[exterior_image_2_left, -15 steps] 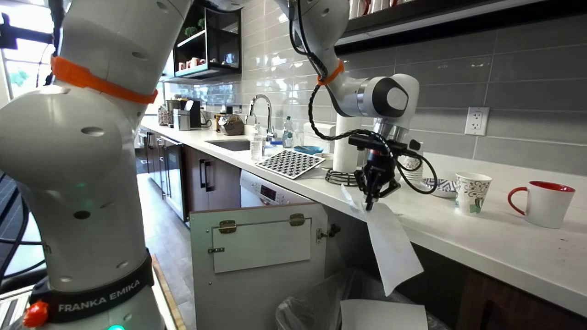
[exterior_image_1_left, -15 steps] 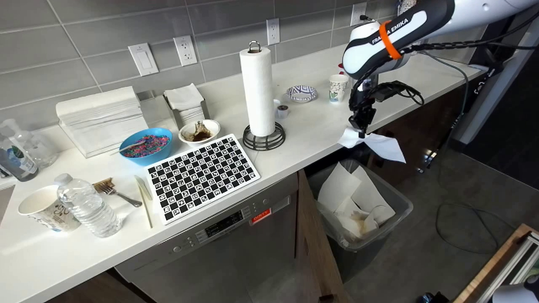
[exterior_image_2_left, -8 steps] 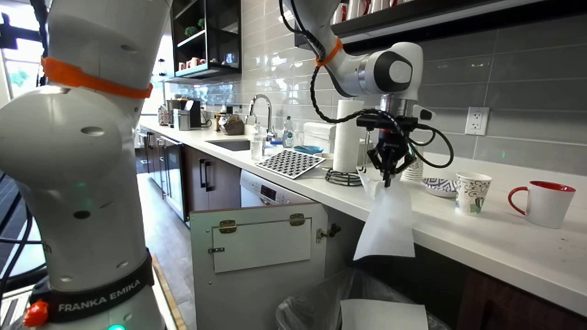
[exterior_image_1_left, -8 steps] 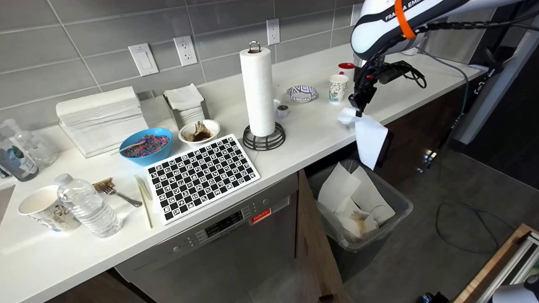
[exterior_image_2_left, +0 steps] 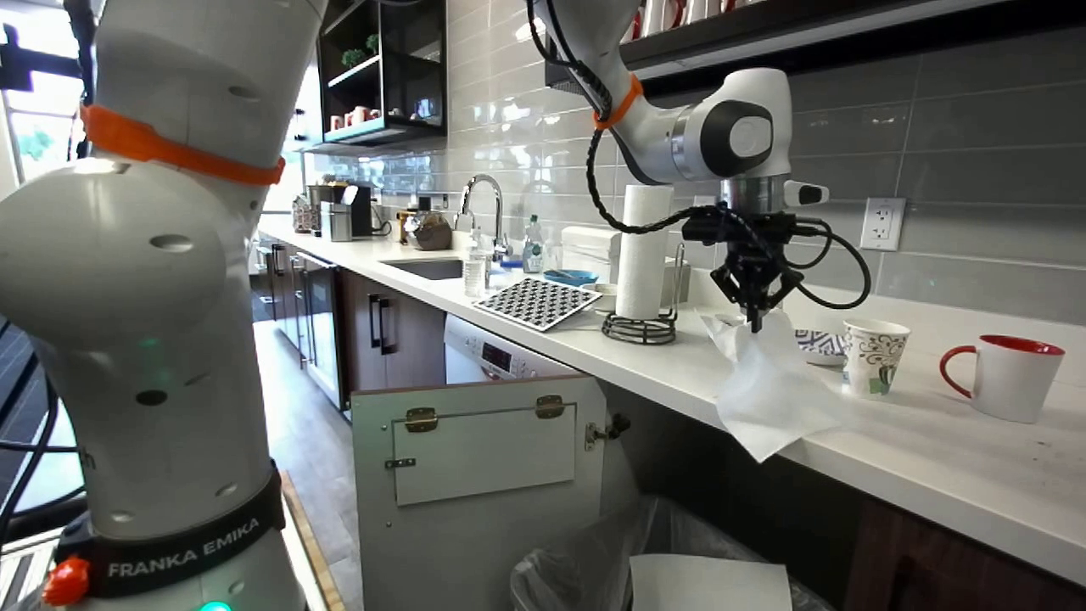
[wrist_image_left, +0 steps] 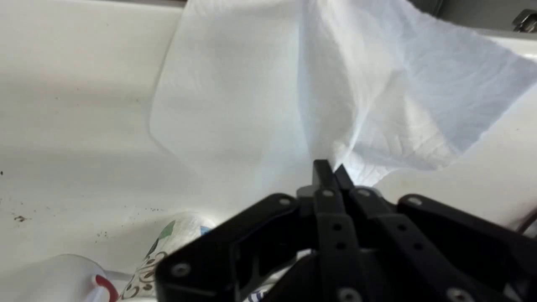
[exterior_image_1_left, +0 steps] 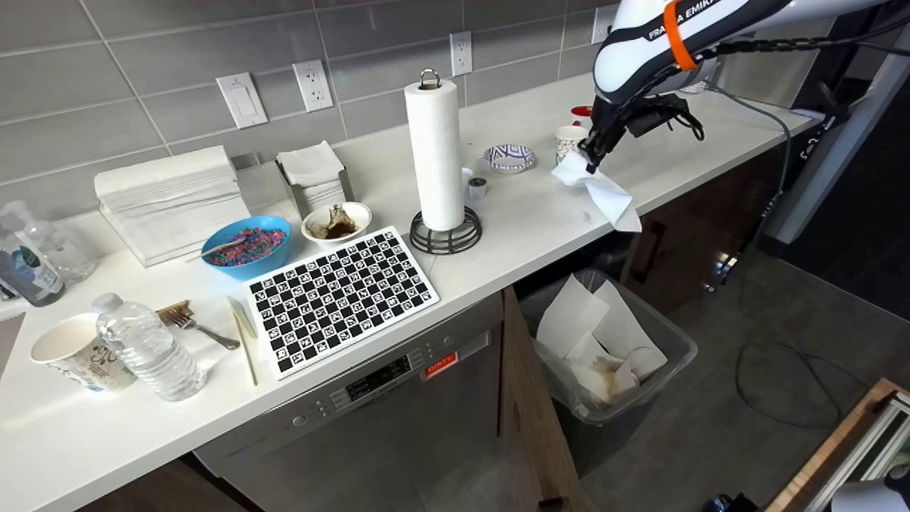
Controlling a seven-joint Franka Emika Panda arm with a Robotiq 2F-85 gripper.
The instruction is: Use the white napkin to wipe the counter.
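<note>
My gripper (wrist_image_left: 334,170) is shut on the white napkin (wrist_image_left: 235,92), whose gathered middle runs into the fingertips. In both exterior views the gripper (exterior_image_1_left: 591,169) (exterior_image_2_left: 755,322) points down over the white counter (exterior_image_1_left: 526,227) (exterior_image_2_left: 933,458). One part of the napkin (exterior_image_1_left: 610,195) (exterior_image_2_left: 772,407) hangs toward and over the counter's front edge; a shorter flap sticks out on the opposite side. How much of the sheet touches the surface, I cannot tell. Dark specks (wrist_image_left: 20,218) dot the counter in the wrist view, and a faint smudge (exterior_image_1_left: 586,217) lies near the front edge.
Close to the gripper stand a paper cup (exterior_image_2_left: 876,358), a red-rimmed mug (exterior_image_2_left: 1014,378) and a patterned bowl (exterior_image_1_left: 509,158). A paper towel roll (exterior_image_1_left: 435,156) rises farther along. Below the edge are a bin (exterior_image_1_left: 682,348) holding papers and an open cabinet door (exterior_image_2_left: 484,518).
Still shut on the napkin, my gripper has risen and travelled from the front edge back over the counter toward the wall. The napkin's hanging part has swung and now drapes at the edge.
</note>
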